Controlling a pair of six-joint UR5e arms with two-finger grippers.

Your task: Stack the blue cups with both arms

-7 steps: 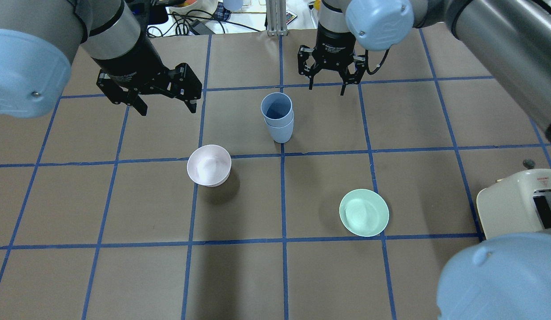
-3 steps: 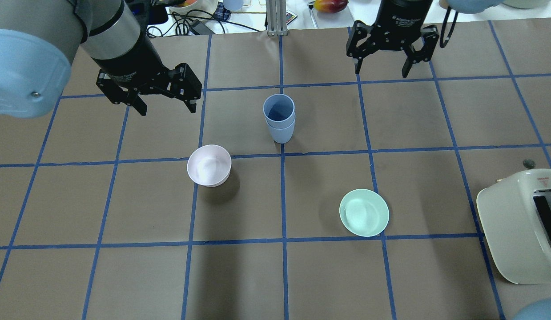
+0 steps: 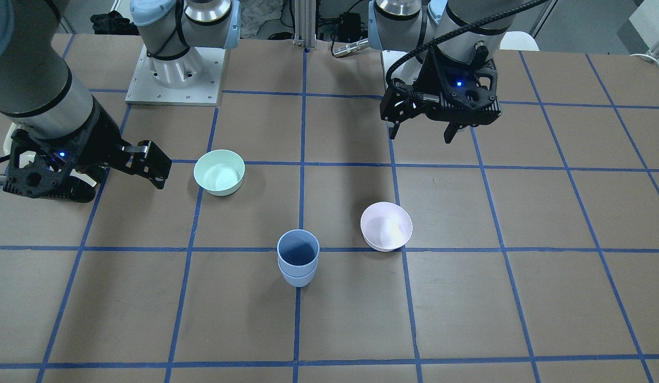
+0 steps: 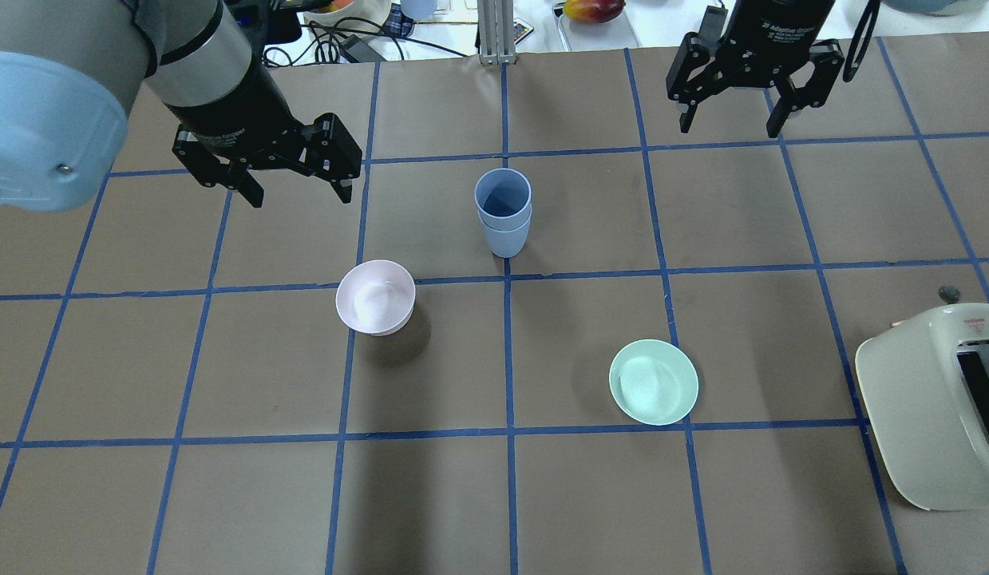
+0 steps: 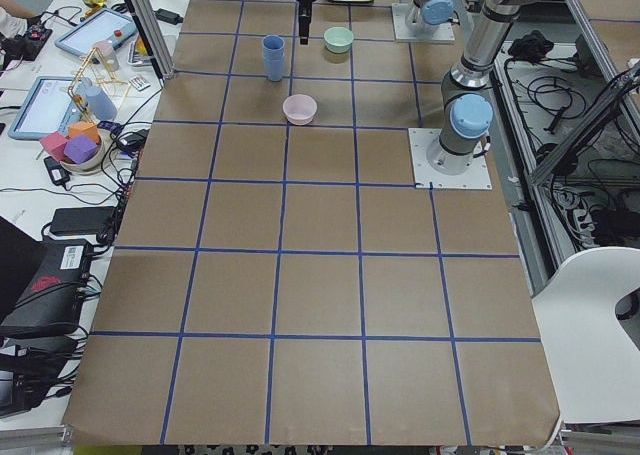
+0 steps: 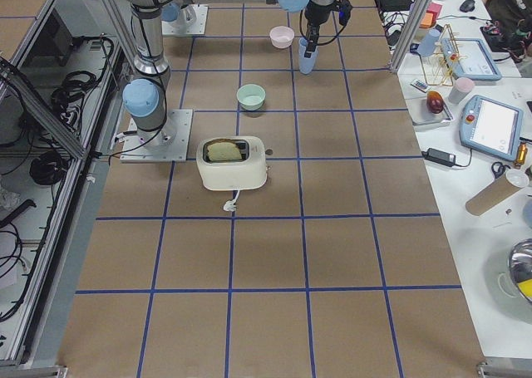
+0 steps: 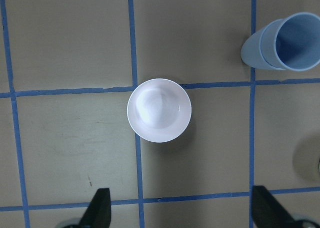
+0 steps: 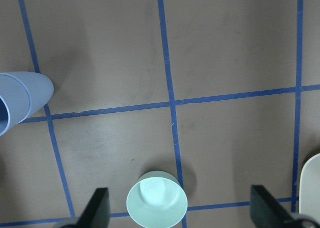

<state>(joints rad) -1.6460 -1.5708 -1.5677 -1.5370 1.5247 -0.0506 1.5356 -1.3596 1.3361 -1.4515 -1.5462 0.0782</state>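
Note:
The two blue cups (image 4: 503, 212) stand nested, one inside the other, upright on the brown table near its middle. They also show in the front view (image 3: 298, 258), at the top right of the left wrist view (image 7: 287, 42) and at the left edge of the right wrist view (image 8: 20, 100). My left gripper (image 4: 301, 192) is open and empty, hovering left of the stack; the front view shows it too (image 3: 419, 135). My right gripper (image 4: 730, 128) is open and empty, at the back right, well clear of the cups.
A pale pink bowl (image 4: 375, 297) sits front-left of the stack, directly under the left wrist camera (image 7: 159, 110). A mint-green bowl (image 4: 653, 382) sits front-right. A cream toaster (image 4: 933, 399) stands at the right edge. Clutter lies beyond the table's far edge.
My open right gripper has moved away from beside the cup stack toward the back right. The stacked cups stay put. My left gripper has not moved.

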